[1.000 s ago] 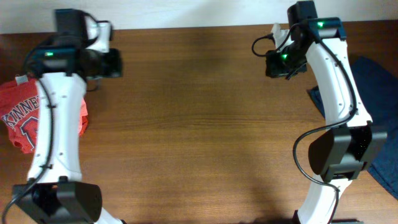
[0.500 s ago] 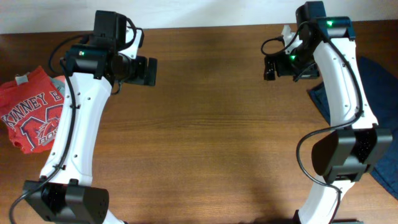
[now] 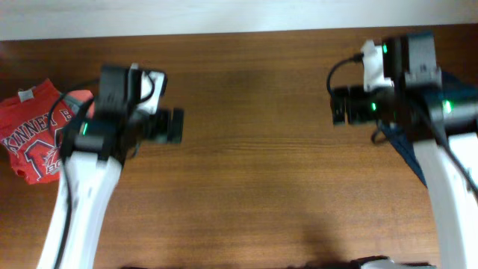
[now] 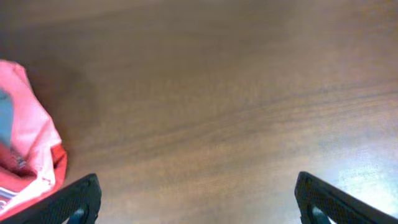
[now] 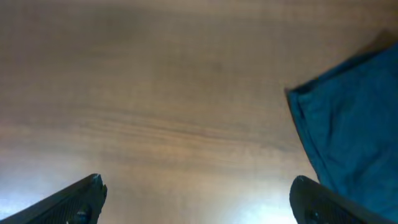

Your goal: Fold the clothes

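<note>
Located the orange-red T-shirt (image 3: 36, 133) from overhead at the far left edge of the wooden table (image 3: 254, 172). Found it unfolded, bunched into a rumpled heap, with white "KINNEY" lettering and part of a large graphic facing up and a pale neck label (image 3: 28, 95) at its upper corner. Found its right portion overlapped by the left arm, clear of both grippers. Noted the left gripper (image 3: 173, 125) right of that heap, above bare wood, pointing toward the table's middle. Noted the right gripper (image 3: 341, 106) at the opposite side, pointing inward likewise, well apart from its counterpart. Could not judge finger spacing from overhead owing to blur.

Confirmed from the left wrist view a detail lost overhead: left gripper (image 4: 199, 205) spread wide, black fingertips (image 4: 78, 199) at the lower corners, only wood grain between. Saw there just a soft, creased red fold of the T-shirt (image 4: 28, 158) at the left margin, lettering out of view. Confirmed likewise from the right wrist view: right gripper (image 5: 196, 202) spread wide, holding nothing.

Recorded a dark blue cloth (image 5: 351, 118) at that frame's right, lying flat, matte, with a straight hemmed edge and a squared corner. Glimpsed it overhead only as a sliver of dark blue cloth (image 3: 409, 157) beside the right arm. Recorded the table surface as smooth brown wood with lengthwise grain and pale glare patches.
</note>
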{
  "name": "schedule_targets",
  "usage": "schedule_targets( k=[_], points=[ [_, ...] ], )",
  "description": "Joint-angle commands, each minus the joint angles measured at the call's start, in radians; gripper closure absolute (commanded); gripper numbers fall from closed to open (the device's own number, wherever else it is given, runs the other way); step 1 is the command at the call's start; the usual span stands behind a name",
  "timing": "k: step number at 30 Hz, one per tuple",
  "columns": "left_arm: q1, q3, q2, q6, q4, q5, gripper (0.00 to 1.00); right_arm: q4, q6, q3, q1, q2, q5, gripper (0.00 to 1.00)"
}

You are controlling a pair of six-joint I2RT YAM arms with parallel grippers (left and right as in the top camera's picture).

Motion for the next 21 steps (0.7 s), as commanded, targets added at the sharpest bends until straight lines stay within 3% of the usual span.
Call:
schedule_targets(
  k=[1, 4, 9, 21],
  points=[
    [0.002, -0.217, -0.250, -0.004, 0.084, 0.007, 0.01, 0.086, 0.043, -0.243, 0.005, -0.222, 0.033, 0.01],
    [0.003, -0.366, -0.435, -0.008, 0.119, 0.007, 0.01, 0.151, 0.042, -0.456, 0.003, -0.423, 0.033, 0.01],
    [0.002, -0.470, -0.589, -0.007, 0.119, 0.008, 0.01, 0.141, 0.042, -0.587, 0.004, -0.578, 0.036, 0.01],
    [0.003, -0.470, -0.594, -0.007, 0.114, 0.008, 0.01, 0.111, 0.042, -0.588, 0.004, -0.523, 0.036, 0.01]
  ],
)
